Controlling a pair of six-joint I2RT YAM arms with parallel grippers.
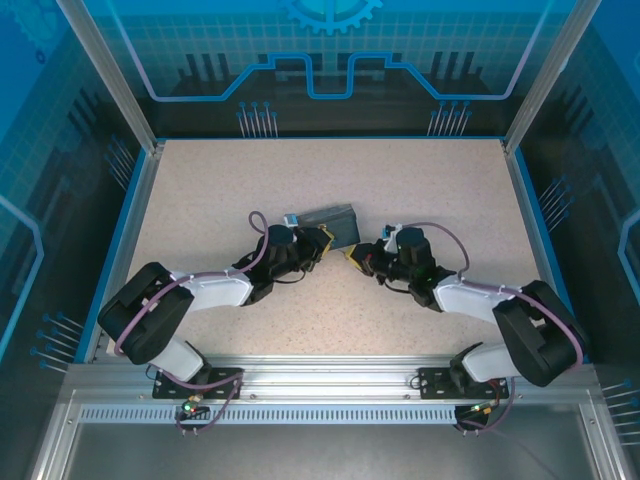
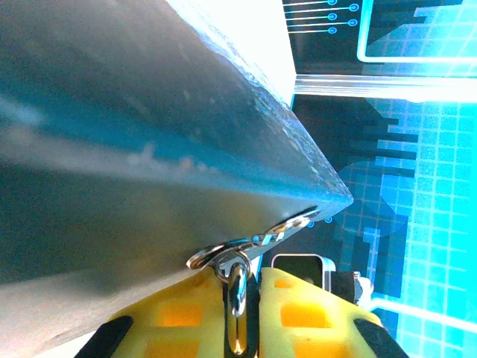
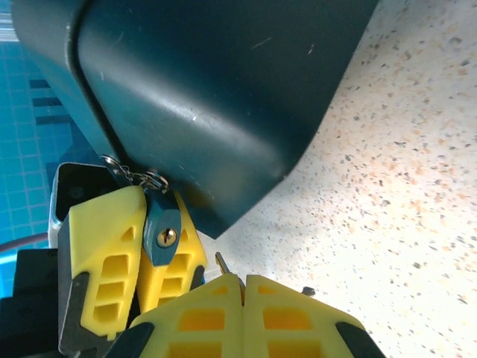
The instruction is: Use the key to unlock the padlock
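Note:
A small blue padlock point(image 3: 162, 231) with a brass keyhole hangs from the hasp of the blue box point(image 3: 209, 89). My left gripper point(image 2: 246, 280) is shut on it, and its silver shackle point(image 2: 237, 291) shows between the yellow fingers point(image 3: 100, 253). The key point(image 3: 221, 262) is a thin dark sliver sticking out of my right gripper point(image 3: 242, 287), which is shut on it. The key's tip sits a short way to the right of and below the keyhole, apart from it. From above, the left gripper point(image 1: 315, 245) and right gripper point(image 1: 355, 258) meet at the box's near side.
The blue box point(image 1: 335, 222) lies mid-table on the speckled surface point(image 1: 400, 180). Blue rails and metal posts frame the table. Open surface lies behind and to both sides of the box.

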